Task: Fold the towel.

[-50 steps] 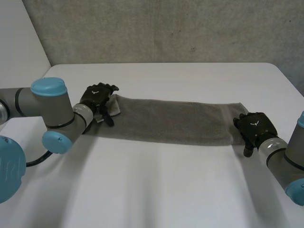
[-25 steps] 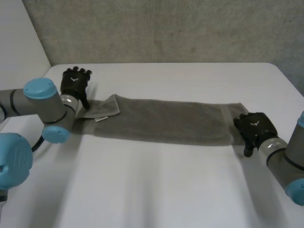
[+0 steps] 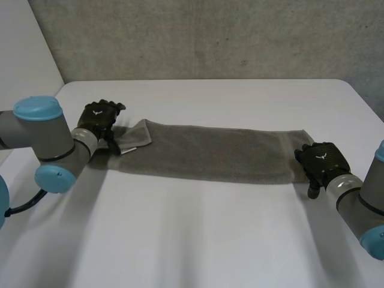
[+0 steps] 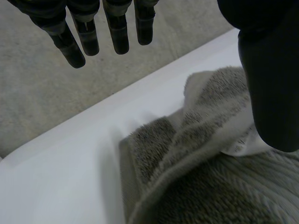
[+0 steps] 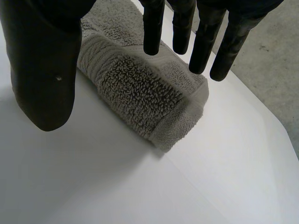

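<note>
A long grey towel (image 3: 210,153) lies stretched left to right across the white table (image 3: 198,240). My left hand (image 3: 99,115) hovers at the towel's left end with straight fingers (image 4: 119,28) and its thumb (image 4: 271,70) apart, holding nothing. Under its palm the towel's corner (image 4: 201,177) is rumpled and turned over, showing a white label (image 4: 240,144). My right hand (image 3: 323,161) is at the towel's right end. Its fingers (image 5: 154,28) and thumb (image 5: 44,70) are spread above the thick folded edge (image 5: 135,93), not gripping it.
A grey concrete wall (image 3: 210,36) rises behind the table's far edge (image 3: 198,80). The table's right edge (image 3: 366,102) runs close past my right hand. A white surface (image 3: 24,48) stands at the back left.
My left hand lifted off the towel's left end, swung back and to the left, then came partway back to that end. The corner there still lies turned over. The right hand has not moved.
</note>
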